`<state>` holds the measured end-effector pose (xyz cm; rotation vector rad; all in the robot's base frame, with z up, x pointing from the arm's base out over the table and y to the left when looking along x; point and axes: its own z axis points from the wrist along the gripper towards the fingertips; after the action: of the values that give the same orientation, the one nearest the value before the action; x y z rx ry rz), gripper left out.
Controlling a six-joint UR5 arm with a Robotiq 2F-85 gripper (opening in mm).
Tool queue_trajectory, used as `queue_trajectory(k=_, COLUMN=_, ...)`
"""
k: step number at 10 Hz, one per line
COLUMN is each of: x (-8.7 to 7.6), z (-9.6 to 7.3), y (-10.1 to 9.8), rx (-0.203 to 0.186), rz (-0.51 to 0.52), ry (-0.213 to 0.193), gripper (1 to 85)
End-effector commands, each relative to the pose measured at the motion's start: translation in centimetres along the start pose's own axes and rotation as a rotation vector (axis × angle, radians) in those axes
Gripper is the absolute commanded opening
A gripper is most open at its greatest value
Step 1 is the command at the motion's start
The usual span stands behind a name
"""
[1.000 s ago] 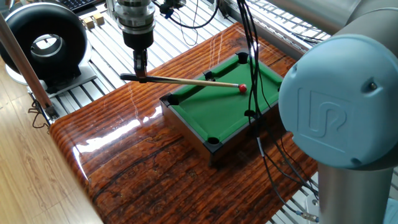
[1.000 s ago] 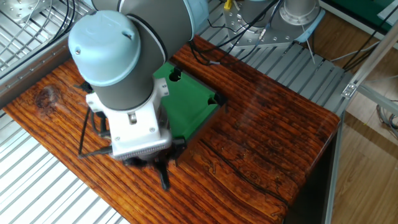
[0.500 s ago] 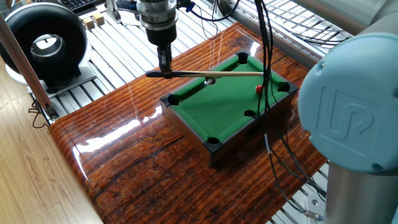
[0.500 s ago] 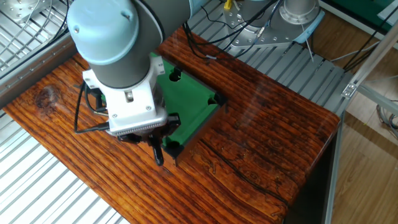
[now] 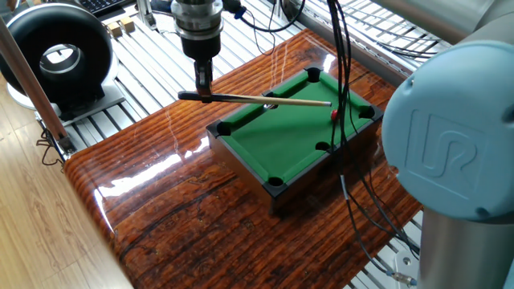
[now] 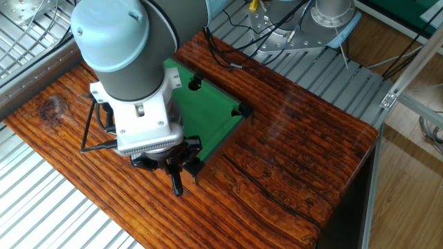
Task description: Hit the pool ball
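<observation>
Above near end of pool set (image 5: 241, 141), tool (image 5: 206, 93) clamped on dark butt of cue (image 5: 265, 99). Cue level, reaching across green felt; tip just short of ball (image 5: 334, 116). Ball sits by far rail, partly behind hanging cables (image 5: 344, 88). Pool set rests on glossy wood table (image 5: 177, 201). Other view: arm hides ball and all but butt end of cue.

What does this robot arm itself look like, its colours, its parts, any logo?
The arm has silver-grey metal tubes with rounded pale blue joint caps; the nearest cap carries an embossed UR logo. Black cables hang alongside it. The wrist is a ribbed silver cylinder, white-bodied in the other fixed view, ending in a small black end effector with two slim fingers.
</observation>
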<state>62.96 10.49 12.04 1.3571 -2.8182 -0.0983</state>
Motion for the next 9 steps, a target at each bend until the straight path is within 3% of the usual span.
queue_trajectory(k=1, x=-0.57, z=0.33, y=0.46, rx=-0.021, rz=0.014, ry=-0.046, gripper=1.0)
queue_trajectory(k=9, x=-0.47, z=0.72, y=0.29, rx=-0.011, rz=0.005, ry=-0.036, gripper=1.0)
